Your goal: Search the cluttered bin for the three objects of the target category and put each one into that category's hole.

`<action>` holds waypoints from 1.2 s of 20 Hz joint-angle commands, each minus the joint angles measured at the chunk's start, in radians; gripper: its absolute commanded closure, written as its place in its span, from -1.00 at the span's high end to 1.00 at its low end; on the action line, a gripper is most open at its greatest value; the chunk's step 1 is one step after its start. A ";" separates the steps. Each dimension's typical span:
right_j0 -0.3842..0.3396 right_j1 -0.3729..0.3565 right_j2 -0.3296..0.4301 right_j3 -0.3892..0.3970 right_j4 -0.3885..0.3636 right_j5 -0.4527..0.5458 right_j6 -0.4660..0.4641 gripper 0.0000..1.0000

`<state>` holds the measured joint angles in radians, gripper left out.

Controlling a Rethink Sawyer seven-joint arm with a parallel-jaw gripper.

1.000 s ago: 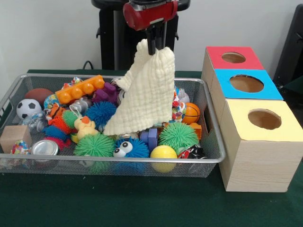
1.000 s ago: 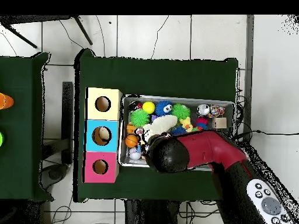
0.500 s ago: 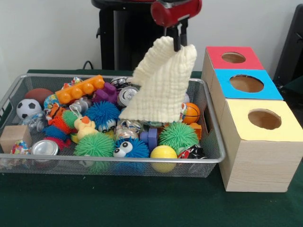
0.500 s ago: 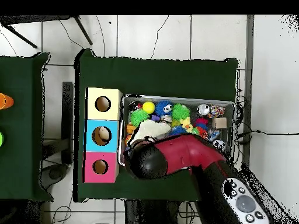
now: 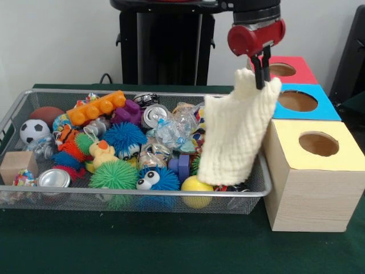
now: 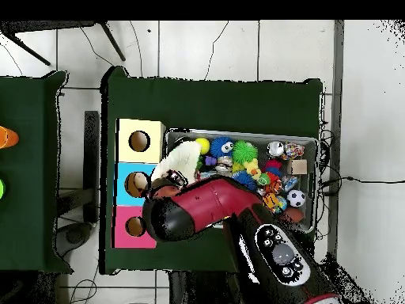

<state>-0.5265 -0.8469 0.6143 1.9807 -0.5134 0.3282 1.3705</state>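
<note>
Claw (image 5: 262, 73) pinches one cream cloth (image 5: 236, 134) beside three holed boxes (image 5: 311, 165)

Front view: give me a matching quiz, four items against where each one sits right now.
Items:
1. cream cloth
2. orange block
3. wooden cube
4. soccer ball

Places:
A. bin's front left corner
B. hanging from the hand at the bin's right end
C. left side of the bin, behind the wooden cube
D. on top of the clutter toward the bin's back

Pairs: 1-B, 2-D, 3-A, 4-C
</note>
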 commanded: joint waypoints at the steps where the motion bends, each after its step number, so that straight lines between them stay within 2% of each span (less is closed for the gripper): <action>1: -0.006 0.084 -0.095 -0.137 -0.049 -0.100 0.134 -1.00; 12: -0.035 0.103 -0.129 -0.152 -0.083 -0.027 0.037 -1.00; 17: -0.014 0.095 -0.181 -0.176 -0.141 0.105 -0.056 -1.00; 24: -0.003 0.094 -0.215 -0.175 -0.187 0.212 -0.083 -1.00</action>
<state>-0.5241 -0.7708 0.4662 1.8728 -0.6141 0.3729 1.3705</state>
